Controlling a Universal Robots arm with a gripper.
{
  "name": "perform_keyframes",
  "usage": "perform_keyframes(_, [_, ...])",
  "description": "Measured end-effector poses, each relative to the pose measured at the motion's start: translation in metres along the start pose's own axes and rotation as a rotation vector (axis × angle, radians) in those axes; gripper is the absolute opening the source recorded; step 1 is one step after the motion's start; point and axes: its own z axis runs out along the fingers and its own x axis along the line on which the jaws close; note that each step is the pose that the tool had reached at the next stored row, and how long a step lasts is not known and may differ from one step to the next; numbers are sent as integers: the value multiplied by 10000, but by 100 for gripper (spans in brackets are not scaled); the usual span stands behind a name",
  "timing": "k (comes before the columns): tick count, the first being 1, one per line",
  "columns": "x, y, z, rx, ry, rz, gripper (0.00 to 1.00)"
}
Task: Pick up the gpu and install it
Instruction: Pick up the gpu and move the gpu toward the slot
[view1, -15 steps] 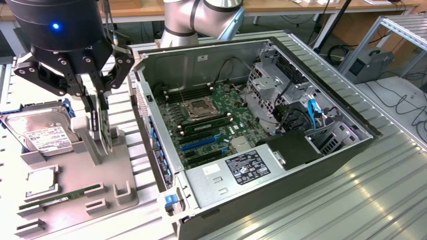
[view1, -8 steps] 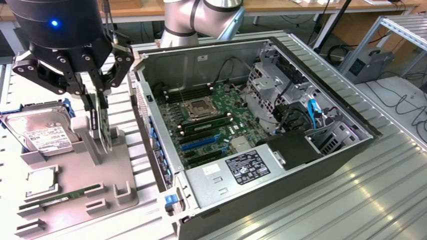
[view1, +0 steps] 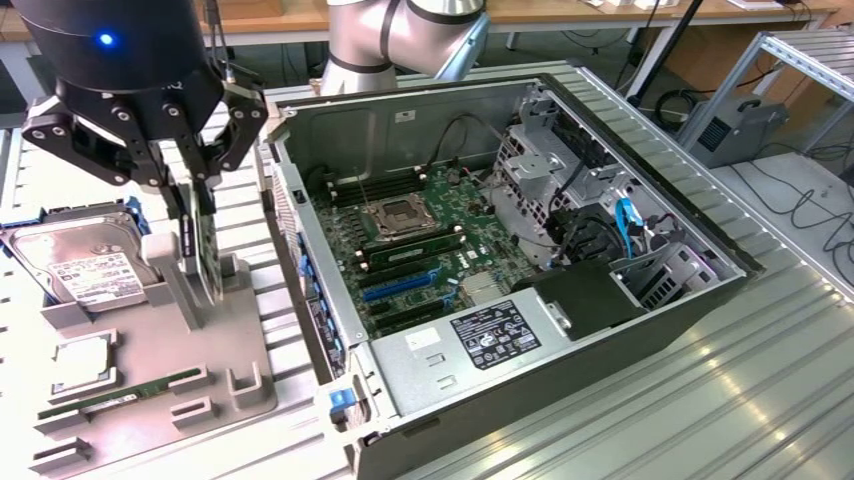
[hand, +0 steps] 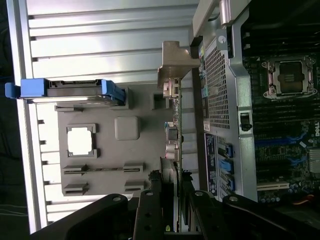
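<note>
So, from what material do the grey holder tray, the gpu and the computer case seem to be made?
Grey holder tray: probably matte plastic, uniform grey with soft moulded edges and no shine.
Gpu: dark circuit board seen edge-on, with a silvery bracket that looks like bent sheet metal.
Computer case: likely unpainted sheet steel, dull grey, with folded edges and a perforated panel.

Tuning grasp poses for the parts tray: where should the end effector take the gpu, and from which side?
Probably the gpu's upper long edge, from straight above. It stands on edge in the grey tray's holder, thin faces exposed, the silver bracket at one end. The end effector sits over that edge, one finger on each face, which suits a thin upright card.
</note>
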Motion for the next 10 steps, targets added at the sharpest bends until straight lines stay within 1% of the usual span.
perform_keyframes(10, [-1, 2, -48, 0, 0, 0, 26])
